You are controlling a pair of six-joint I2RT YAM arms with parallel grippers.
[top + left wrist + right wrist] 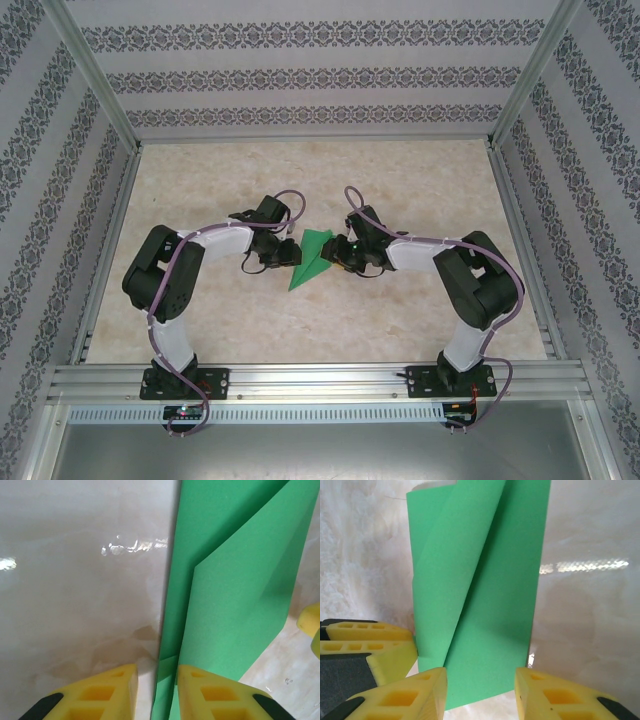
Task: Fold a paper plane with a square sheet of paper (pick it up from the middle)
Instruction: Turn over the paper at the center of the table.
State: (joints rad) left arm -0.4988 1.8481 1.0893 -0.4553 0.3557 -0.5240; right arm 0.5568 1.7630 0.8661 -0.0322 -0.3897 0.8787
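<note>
The square sheet of paper (310, 262), part-folded with one flap raised, lies in the middle of the bench (400, 180), tapering toward 7 o'clock. The left gripper (279, 254) at its 9 o'clock and the right gripper (343, 254) at its 3 o'clock both have their jaws apart, straddling opposite edges, probably to pinch and crease the flap. Open bench lies toward 12 and 6 o'clock.

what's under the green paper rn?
Marbled table shows all around the green paper, whose flaps overlap. The patch directly beneath is covered, so nothing there can be checked.
</note>
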